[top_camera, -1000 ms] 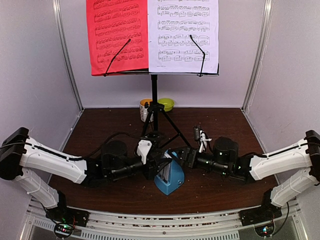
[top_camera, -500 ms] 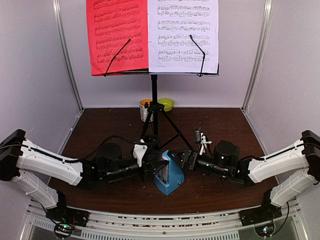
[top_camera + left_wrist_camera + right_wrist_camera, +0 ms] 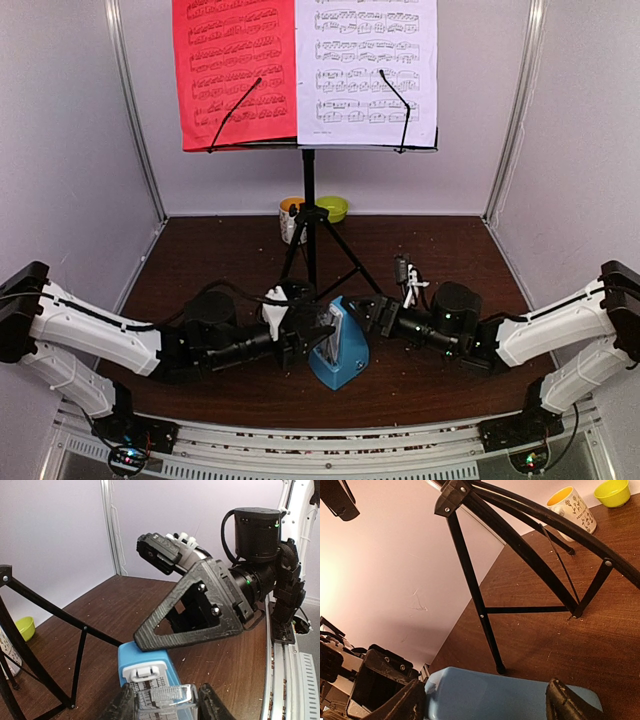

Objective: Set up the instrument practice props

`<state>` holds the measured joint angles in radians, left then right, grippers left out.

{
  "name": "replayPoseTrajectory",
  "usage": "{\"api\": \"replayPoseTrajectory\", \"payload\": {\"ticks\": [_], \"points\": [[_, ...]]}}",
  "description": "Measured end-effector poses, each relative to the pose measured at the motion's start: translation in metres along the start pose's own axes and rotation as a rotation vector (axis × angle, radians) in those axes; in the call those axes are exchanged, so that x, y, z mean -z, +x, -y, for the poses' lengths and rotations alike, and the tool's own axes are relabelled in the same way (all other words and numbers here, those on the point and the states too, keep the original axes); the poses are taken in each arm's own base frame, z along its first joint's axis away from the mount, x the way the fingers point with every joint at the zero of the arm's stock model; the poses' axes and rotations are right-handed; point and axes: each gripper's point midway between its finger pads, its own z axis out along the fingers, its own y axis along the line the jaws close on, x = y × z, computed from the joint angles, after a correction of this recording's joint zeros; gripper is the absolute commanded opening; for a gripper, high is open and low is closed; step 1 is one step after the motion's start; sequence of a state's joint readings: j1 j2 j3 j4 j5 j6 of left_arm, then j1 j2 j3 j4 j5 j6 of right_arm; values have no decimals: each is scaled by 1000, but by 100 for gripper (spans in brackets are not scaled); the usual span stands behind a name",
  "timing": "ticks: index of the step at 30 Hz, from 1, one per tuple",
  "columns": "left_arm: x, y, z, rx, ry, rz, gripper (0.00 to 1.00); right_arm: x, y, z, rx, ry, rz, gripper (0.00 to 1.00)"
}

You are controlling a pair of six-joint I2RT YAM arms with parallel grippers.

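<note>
Since a second ago your left arm has drawn back towards 9 o'clock and your right arm towards 3 o'clock, so more of the light-blue metronome shows between them; the metronome itself has barely shifted. It stands on its base on the table, at 6 o'clock from the feet of the black music stand. Its long axis runs base to tip, close to upright, and its dark front face is turned to 9 o'clock. Your left gripper sits at that face, jaws narrowed and pinching the clear cover. Your right gripper is at about 2 o'clock of the metronome with its jaws spread wide and the metronome's top between them; you cannot tell whether a finger brushes the blue body. The red page and the pale page rest side by side on the stand's desk. The mug and green bowl sit at 12 o'clock behind the tripod.
</note>
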<state>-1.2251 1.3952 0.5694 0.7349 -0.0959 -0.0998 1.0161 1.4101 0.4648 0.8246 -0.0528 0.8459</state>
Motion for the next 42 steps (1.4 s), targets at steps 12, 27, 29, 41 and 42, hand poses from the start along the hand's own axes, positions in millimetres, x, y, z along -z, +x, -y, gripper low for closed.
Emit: {"api": "replayPoseTrajectory", "payload": {"ticks": [12,27,29,41,42], "points": [[21,-22,-6,31,-27,64,3,3,0,0,18,6,-10,86],[138,-54,-130,219,-504,-24,3,1,-2,-5,62,13,-34,90],[162,-53,-154,243,-604,-57,4,1,-2,-5,70,18,-38,90],[192,12,-238,398,-829,-405,4,6,-2,-6,121,40,-69,96],[189,22,-243,417,-828,-441,4,6,-2,-7,130,45,-74,97]]}}
